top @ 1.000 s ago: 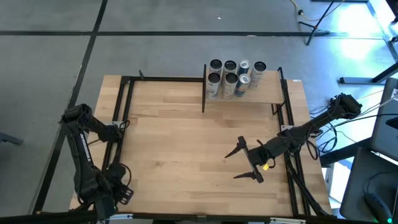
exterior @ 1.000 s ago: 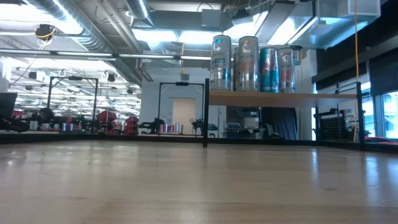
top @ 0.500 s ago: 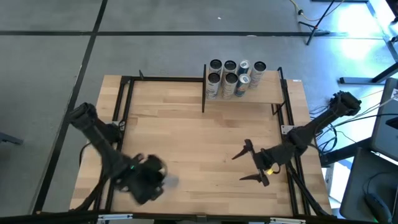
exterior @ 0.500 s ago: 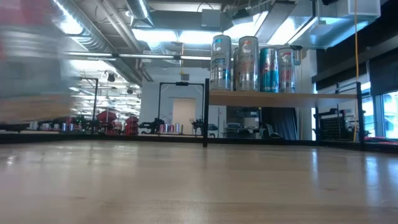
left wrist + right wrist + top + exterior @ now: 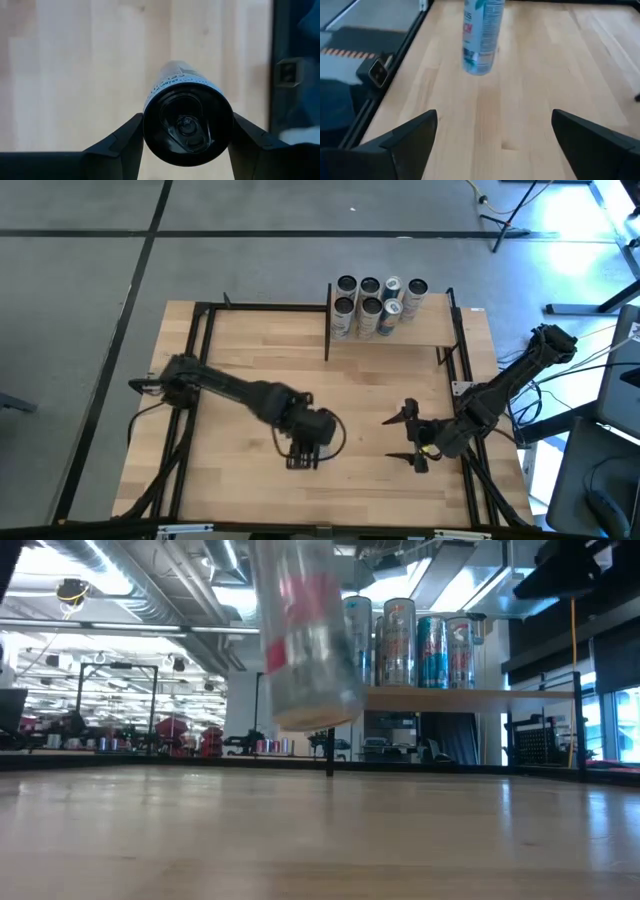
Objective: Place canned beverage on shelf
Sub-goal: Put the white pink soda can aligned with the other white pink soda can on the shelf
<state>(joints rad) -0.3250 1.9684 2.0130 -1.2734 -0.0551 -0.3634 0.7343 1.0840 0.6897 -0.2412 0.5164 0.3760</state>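
A slim canned beverage with a black top (image 5: 187, 122), silver with red print, hangs above the middle of the table in my left gripper (image 5: 303, 450), which is shut on it. It shows blurred in the low view (image 5: 305, 635) and in the right wrist view (image 5: 481, 35). In the high view the gripper hides it. The shelf (image 5: 400, 332), a small pale board on black posts at the far right, carries several cans (image 5: 375, 305). My right gripper (image 5: 398, 439) is open and empty, to the right of the held can. My left gripper pinches the can between its two fingers (image 5: 122, 145), on opposite sides of the wall just below the top rim (image 5: 149, 117). The fingers come from above, pointing down. The can hangs about upright below them, its bottom (image 5: 315, 720) clear of the table.
Black frame rails (image 5: 200, 350) run along the table's left, far and right edges. The shelf's black post (image 5: 328, 330) stands at its left end. Bare wood (image 5: 260, 380) lies between the held can and the shelf.
My left arm has swung quickly from the table's near left corner toward the right, to the middle of the table, carrying the can lifted clear. My right gripper has drawn back a little toward the table's right edge, still open.
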